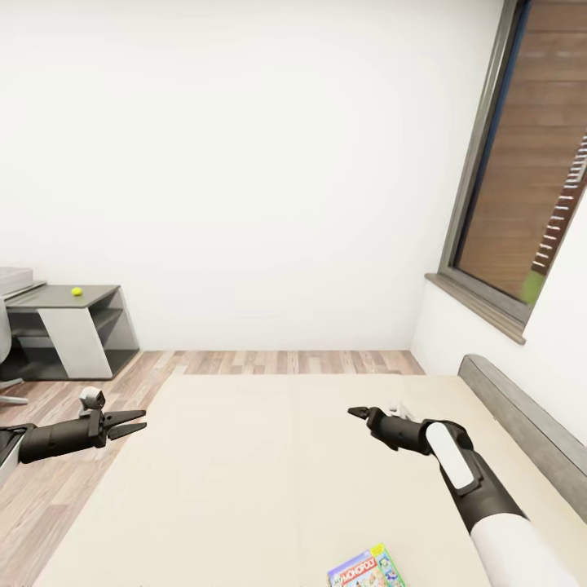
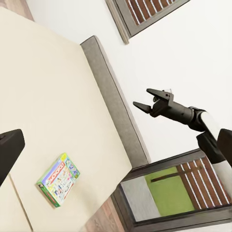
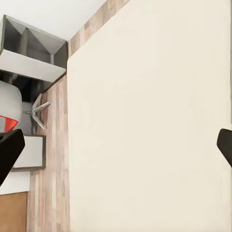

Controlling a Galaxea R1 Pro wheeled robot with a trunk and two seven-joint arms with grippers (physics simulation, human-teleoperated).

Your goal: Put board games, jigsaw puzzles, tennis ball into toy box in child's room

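Monopoly board game (image 1: 366, 568): flat on the bed (image 1: 244, 473), near your base. Likely light, stiff, slick-lidded; pinch across one long edge. Left gripper (image 1: 130, 424) and right gripper (image 1: 355, 412) both hang spread, empty.

Both your arms reach forward, level: left hand (image 1: 130, 425) open and empty, right hand (image 1: 356, 412) open too.
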